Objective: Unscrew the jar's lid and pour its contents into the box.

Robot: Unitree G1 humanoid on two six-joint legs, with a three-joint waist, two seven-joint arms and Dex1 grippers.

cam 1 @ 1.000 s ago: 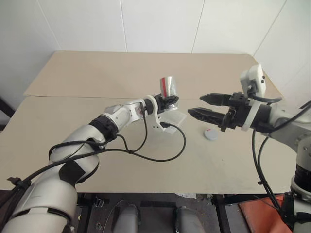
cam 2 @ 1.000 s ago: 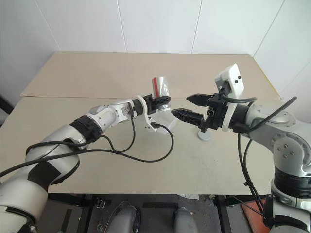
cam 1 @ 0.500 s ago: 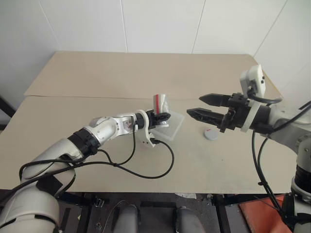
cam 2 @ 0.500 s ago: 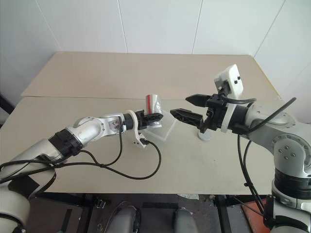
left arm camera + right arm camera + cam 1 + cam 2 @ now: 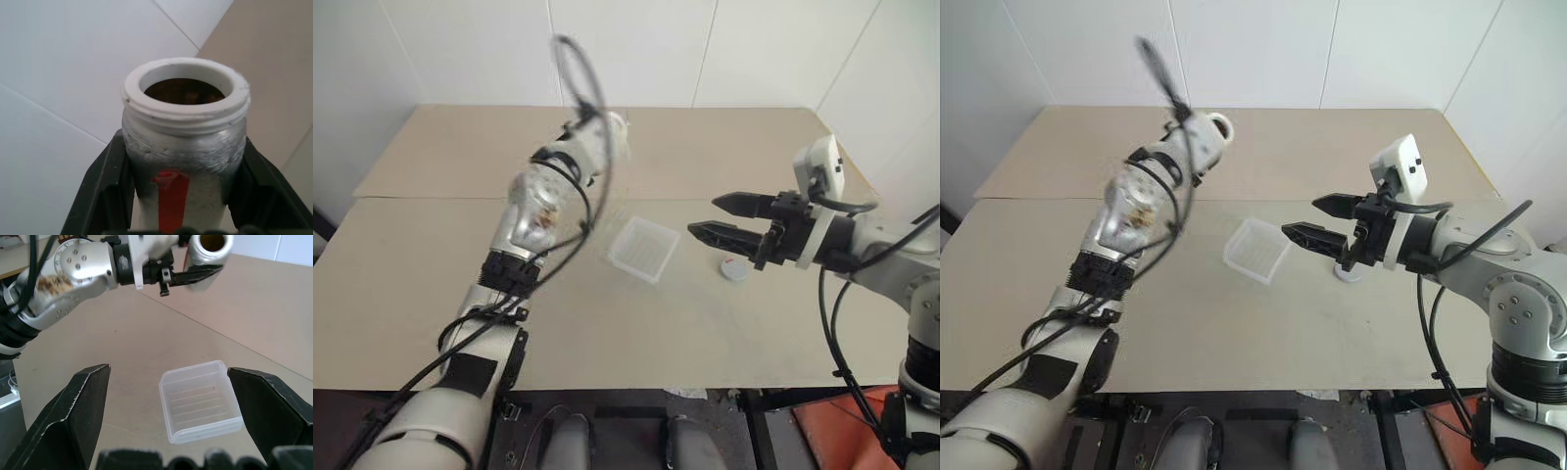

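The jar [image 5: 185, 147] is silvery with a red mark and has no lid on. My left gripper [image 5: 1209, 137] is shut on it, one black finger [image 5: 105, 186] on each side. That arm is raised high over the far left of the table, with the jar's open mouth [image 5: 213, 242] facing my right gripper. The inside of the mouth looks brown [image 5: 183, 90]. The box [image 5: 644, 249] lies mid-table, a translucent tray. The lid [image 5: 736, 268] rests on the table to its right. My right gripper [image 5: 703, 217] hovers open, level, just right of the box and above the lid.
The beige table [image 5: 607, 333] has a seam running across it at mid-depth. White walls close it in at the back and on the right. A black cable [image 5: 573, 59] whips above my raised left arm.
My left arm has swung up and back to the left from just above the box, taking the jar with it; the box now lies uncovered. The right gripper has kept still.
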